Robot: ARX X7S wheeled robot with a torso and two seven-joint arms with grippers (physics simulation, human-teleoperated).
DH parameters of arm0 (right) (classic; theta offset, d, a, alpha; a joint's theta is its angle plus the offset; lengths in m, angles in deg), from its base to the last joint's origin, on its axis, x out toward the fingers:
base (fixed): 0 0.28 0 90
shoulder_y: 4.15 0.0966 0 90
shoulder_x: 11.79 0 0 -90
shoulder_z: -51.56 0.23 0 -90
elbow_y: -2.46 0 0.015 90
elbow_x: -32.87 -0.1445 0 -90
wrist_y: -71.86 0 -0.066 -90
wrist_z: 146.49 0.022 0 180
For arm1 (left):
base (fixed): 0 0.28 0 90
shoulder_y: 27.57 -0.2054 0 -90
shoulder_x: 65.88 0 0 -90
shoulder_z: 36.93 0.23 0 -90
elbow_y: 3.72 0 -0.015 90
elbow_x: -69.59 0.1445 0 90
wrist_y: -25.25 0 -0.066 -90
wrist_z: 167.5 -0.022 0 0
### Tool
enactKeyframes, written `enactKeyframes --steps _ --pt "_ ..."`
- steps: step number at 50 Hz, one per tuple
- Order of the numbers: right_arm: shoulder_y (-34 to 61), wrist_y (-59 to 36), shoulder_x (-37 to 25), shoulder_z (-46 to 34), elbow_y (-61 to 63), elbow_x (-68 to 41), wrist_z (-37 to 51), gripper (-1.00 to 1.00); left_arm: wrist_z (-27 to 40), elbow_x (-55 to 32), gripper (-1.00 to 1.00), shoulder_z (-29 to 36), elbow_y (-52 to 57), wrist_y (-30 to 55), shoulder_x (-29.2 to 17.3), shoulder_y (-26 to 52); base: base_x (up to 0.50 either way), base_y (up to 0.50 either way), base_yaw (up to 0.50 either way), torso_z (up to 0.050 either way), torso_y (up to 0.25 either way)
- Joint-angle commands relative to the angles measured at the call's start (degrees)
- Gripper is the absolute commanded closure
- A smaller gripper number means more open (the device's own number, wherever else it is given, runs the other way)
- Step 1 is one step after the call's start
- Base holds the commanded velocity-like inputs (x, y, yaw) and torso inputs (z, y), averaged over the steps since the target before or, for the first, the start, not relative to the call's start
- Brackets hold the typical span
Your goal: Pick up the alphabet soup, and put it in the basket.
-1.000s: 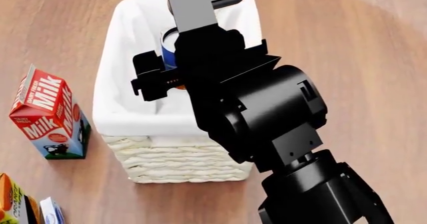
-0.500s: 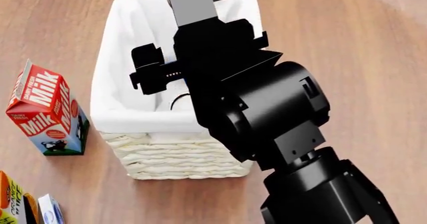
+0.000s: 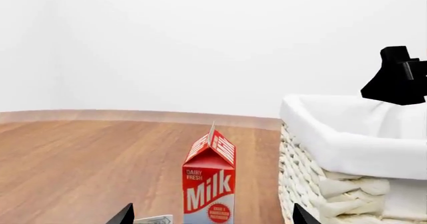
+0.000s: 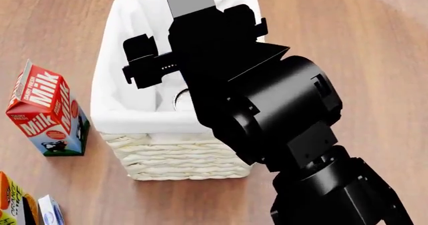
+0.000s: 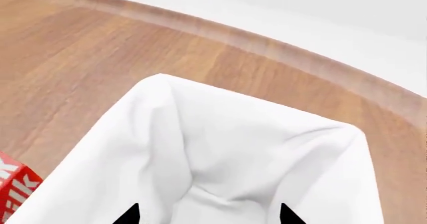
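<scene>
The basket (image 4: pixel 175 157) is pale woven wicker with a white cloth lining (image 5: pixel 227 149). It stands in the middle of the wooden floor, and my black right arm reaches over it. Low inside it, a small grey round rim (image 4: pixel 180 99) shows beside the arm. It looks like the top of the alphabet soup can; the rest of the can is hidden. My right gripper (image 5: pixel 208 215) hangs open over the lining with nothing between its fingers. My left gripper (image 3: pixel 212 218) is open too. It is low beside the basket wall (image 3: pixel 313 184) and faces a milk carton.
A red and white milk carton (image 4: pixel 47 116) stands upright left of the basket, a short gap away. An orange carton (image 4: pixel 12 202) and a small white and blue box (image 4: pixel 51 210) sit at the lower left edge. Bare wooden floor lies right of the basket.
One second ago my right gripper held the blue can over the basket. The can has since left the jaws and dropped inside. The right arm has shifted slightly farther over the basket.
</scene>
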Motion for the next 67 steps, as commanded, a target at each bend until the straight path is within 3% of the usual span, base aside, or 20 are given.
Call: enactKeyframes --steps 1,10,16,21,35,42,49,57,67 --pt "0.02 -0.63 -1.40 -0.29 3.15 -0.98 0.56 -1.00 0.14 -0.15 -1.00 -0.09 0.11 -0.30 -0.18 -0.18 0.00 0.00 0.00 0.000 0.000" --pt "-2.30 0.03 -3.58 -0.53 9.86 -1.96 1.09 -1.00 0.41 -0.27 -1.00 -0.37 0.16 -0.53 -0.35 -0.43 0.00 0.00 0.00 0.000 0.000" --pt "-8.67 9.57 -7.50 -3.27 18.47 2.25 -1.88 -1.00 0.90 -0.90 -1.00 -1.37 -0.08 -1.12 -0.58 -0.60 0.00 0.00 0.00 0.000 0.000" --pt "-14.37 15.59 -10.58 -3.57 28.29 5.56 1.18 -1.00 1.06 -0.97 -1.00 -1.73 -0.08 -1.39 -0.80 -0.71 0.00 0.00 0.00 0.000 0.000" --pt "-31.66 28.18 -22.51 3.93 54.52 6.08 7.53 -1.00 1.37 -1.60 -1.00 -2.63 -0.17 -1.90 -1.54 -1.57 0.00 0.00 0.00 0.000 0.000" --pt "-43.28 38.10 -26.93 6.38 60.89 10.51 8.46 -1.00 1.15 -1.64 -1.00 -2.50 -0.67 -2.30 -1.60 -1.60 0.00 0.00 0.00 0.000 0.000" --pt "-58.18 53.82 -29.77 9.45 58.45 14.37 4.82 -1.00 1.16 -1.01 -1.00 -2.30 -0.65 -2.92 -1.61 -2.10 0.00 0.00 0.00 0.000 0.000" --pt "-74.87 75.49 -26.15 10.66 48.70 26.32 2.76 -1.00 1.30 0.04 -1.00 -1.84 -0.31 -2.59 -1.49 -1.96 0.00 0.00 0.00 0.000 0.000" --pt "-82.04 93.44 -22.14 11.63 34.69 28.54 -1.19 -1.00 1.76 3.63 -1.00 -1.63 -0.31 -4.96 -1.32 -2.54 0.00 0.00 0.00 0.000 0.000"
